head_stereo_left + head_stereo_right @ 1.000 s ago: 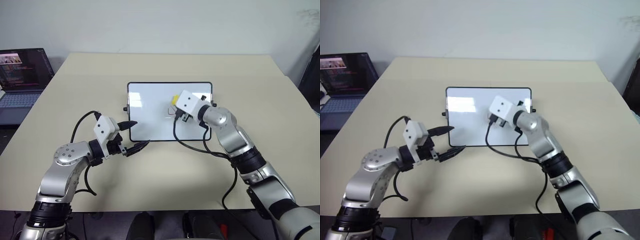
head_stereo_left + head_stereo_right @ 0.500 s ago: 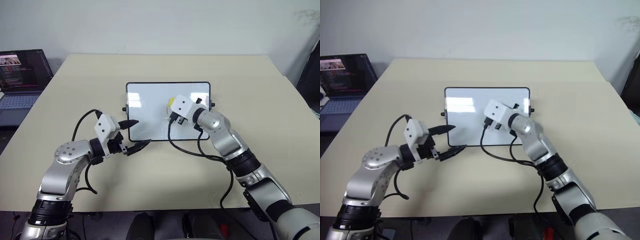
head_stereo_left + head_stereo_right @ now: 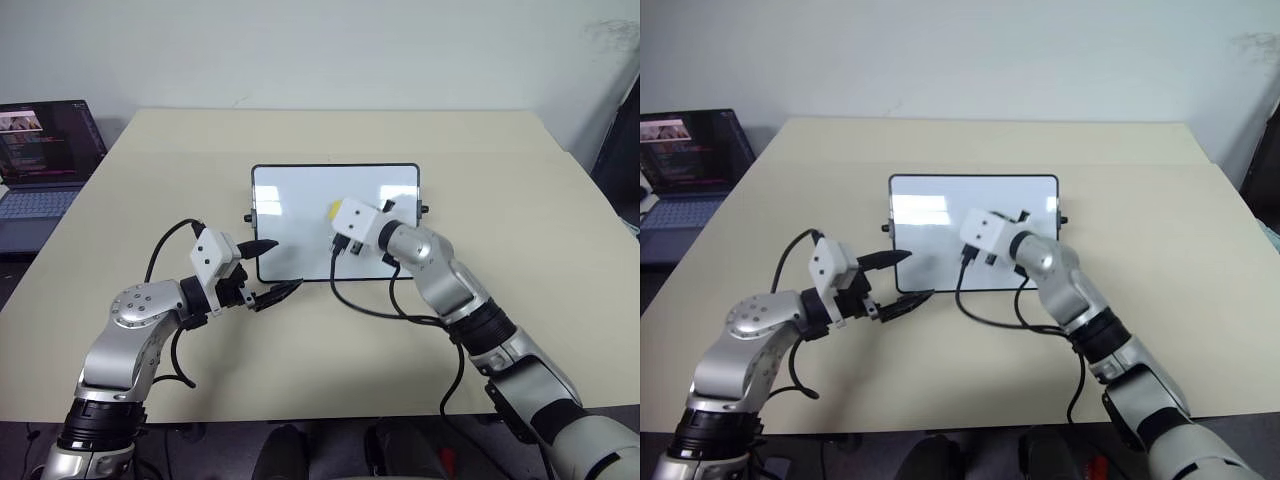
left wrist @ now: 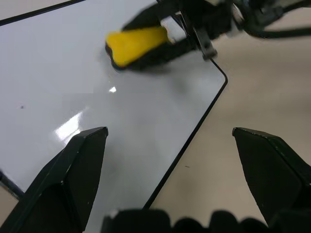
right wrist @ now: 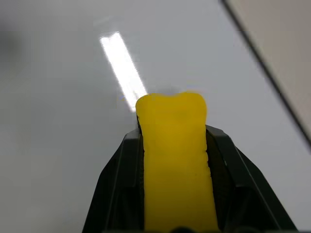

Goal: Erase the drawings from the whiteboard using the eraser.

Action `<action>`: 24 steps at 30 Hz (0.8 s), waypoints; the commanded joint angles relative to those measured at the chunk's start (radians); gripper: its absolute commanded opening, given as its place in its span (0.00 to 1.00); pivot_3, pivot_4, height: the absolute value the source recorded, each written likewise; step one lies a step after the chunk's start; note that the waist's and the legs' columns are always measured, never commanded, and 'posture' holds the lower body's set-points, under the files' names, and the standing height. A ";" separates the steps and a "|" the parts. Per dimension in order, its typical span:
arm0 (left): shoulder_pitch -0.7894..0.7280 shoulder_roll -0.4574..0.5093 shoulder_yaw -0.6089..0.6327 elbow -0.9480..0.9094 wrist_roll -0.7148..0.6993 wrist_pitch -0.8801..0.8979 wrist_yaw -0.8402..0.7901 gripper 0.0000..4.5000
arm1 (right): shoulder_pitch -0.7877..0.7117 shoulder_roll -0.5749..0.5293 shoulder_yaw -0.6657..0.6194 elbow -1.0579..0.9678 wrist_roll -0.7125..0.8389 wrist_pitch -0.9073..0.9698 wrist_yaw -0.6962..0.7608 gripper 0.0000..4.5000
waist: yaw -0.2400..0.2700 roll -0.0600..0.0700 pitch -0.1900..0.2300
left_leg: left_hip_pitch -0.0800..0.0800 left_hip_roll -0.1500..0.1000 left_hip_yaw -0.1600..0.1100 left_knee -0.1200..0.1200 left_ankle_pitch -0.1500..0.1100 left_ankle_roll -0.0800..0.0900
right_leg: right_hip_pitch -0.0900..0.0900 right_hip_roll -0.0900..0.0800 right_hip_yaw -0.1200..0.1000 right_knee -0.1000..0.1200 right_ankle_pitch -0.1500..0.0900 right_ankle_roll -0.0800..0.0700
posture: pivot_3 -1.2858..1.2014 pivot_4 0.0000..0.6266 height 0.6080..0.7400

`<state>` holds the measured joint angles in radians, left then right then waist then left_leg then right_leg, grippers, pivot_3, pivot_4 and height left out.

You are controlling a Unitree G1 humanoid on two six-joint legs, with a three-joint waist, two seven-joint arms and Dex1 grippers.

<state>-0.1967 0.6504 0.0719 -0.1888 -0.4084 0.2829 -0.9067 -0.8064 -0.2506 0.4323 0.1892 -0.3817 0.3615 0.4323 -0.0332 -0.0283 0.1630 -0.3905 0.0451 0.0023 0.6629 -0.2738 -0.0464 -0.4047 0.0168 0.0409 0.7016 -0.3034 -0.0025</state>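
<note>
The whiteboard stands tilted at the table's middle, its visible surface plain glossy white. The drawings are out of view. My right gripper is shut on the yellow eraser, whose tip rests against the board near its centre; the eraser also shows from the left wrist, and the eraser sits squeezed between the black fingers. My left gripper stands open at the board's near left corner, holding nothing, its fingers spread over the board's edge.
An open laptop sits off the table's left side. The beige table has free room right of and beyond the board. My right arm's black cables hang over the board's near edge.
My right gripper has slid the eraser leftward across the board, from the right part toward the centre. The left gripper has stayed put.
</note>
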 commanded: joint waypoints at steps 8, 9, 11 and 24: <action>-0.011 -0.003 0.001 -0.023 -0.002 -0.010 -0.002 1.00 | 0.067 -0.065 0.074 -0.057 -0.015 0.043 0.200 0.29 | 0.001 0.000 0.000 | -0.001 0.000 0.000 0.000 0.000 0.000 | 0.000 0.000 0.000 -0.003 0.000 0.000 | 0.52 0.24 1.00; -0.012 -0.003 0.000 -0.023 -0.002 -0.010 -0.003 1.00 | 0.070 -0.065 0.073 -0.062 -0.018 0.043 0.202 0.29 | 0.001 0.000 0.000 | -0.001 0.000 0.000 0.000 0.000 0.000 | 0.000 0.000 0.000 -0.003 0.000 0.000 | 0.52 0.24 1.00; -0.014 -0.002 -0.001 -0.021 -0.002 -0.010 -0.004 1.00 | 0.055 -0.054 0.046 -0.049 -0.027 0.034 0.152 0.29 | 0.001 0.000 0.000 | -0.001 0.000 0.000 0.000 0.000 0.000 | 0.000 0.000 0.000 -0.002 0.000 0.000 | 0.52 0.24 1.00; -0.028 -0.003 -0.008 -0.008 0.000 -0.015 -0.018 1.00 | 0.093 -0.119 0.056 -0.082 -0.019 0.077 0.216 0.29 | 0.003 -0.001 -0.001 | -0.001 0.000 0.000 0.000 0.000 0.000 | 0.000 0.000 0.000 -0.002 0.000 0.000 | 0.52 0.24 1.00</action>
<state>-0.2072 0.6492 0.0597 -0.1857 -0.4080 0.2828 -0.9247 -0.7477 -0.3509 0.4585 0.0930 -0.3914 0.3892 0.5903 -0.0299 -0.0293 0.1624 -0.3915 0.0448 0.0022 0.6629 -0.2738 -0.0460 -0.4043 0.0164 0.0408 0.6992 -0.3030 -0.0022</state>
